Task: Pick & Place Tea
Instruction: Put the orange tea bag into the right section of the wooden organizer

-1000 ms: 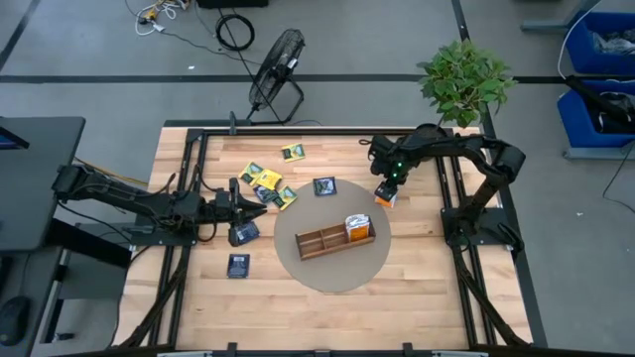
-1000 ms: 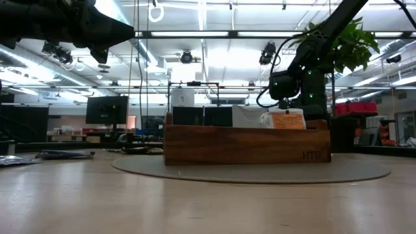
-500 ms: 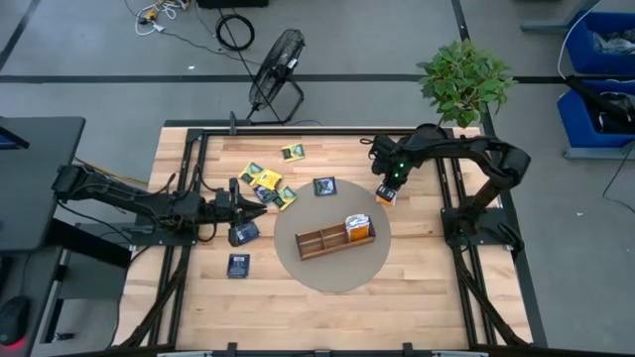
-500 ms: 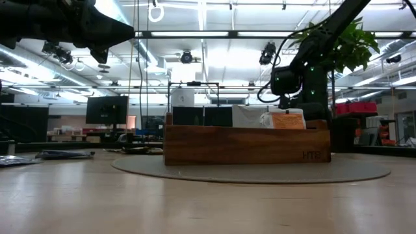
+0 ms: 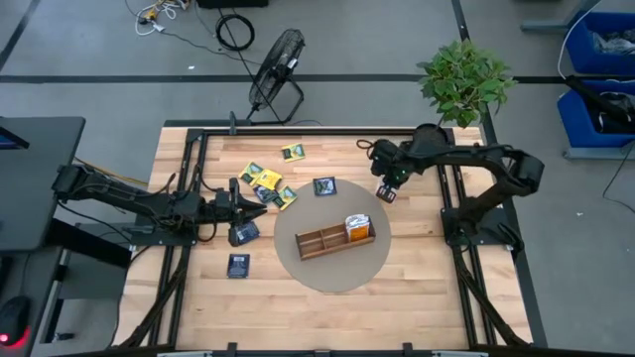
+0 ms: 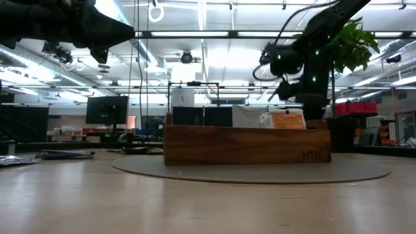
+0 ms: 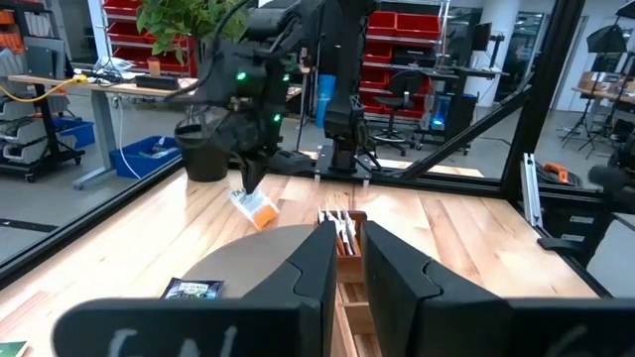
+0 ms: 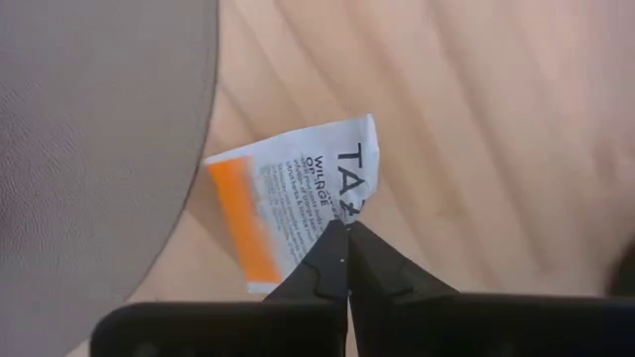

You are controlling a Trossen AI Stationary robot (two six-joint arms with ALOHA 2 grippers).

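— Over the far right part of the light wooden table (image 5: 327, 307), what does the right gripper (image 8: 345, 230) hold?
— Its two dark fingers are pinched together on one edge of an orange-and-white square tea sachet (image 8: 293, 213), which hangs just beyond the rim of the round grey mat (image 5: 298, 270).

— Where is the rest of the tea?
— Yellow-and-dark-green sachets (image 5: 264, 180) lie clustered at the far left of the table, a dark blue sachet (image 5: 323, 185) sits near them, and another dark sachet (image 5: 238, 265) lies nearer the front. More orange-and-white sachets (image 5: 358, 226) stand in the right end compartment of the brown three-compartment wooden tray (image 5: 322, 241) on the mat.

— And the left gripper (image 5: 241, 209)?
— It hovers over the table's left side beside a dark sachet; its fingers stand narrowly apart with nothing between them.

— Does anything crowd the right arm?
— A potted green plant (image 5: 464, 79) stands on the far right corner, and a black floor fan (image 5: 276, 87) beyond the far edge. Between the lifted sachet and the tray lies only bare mat.
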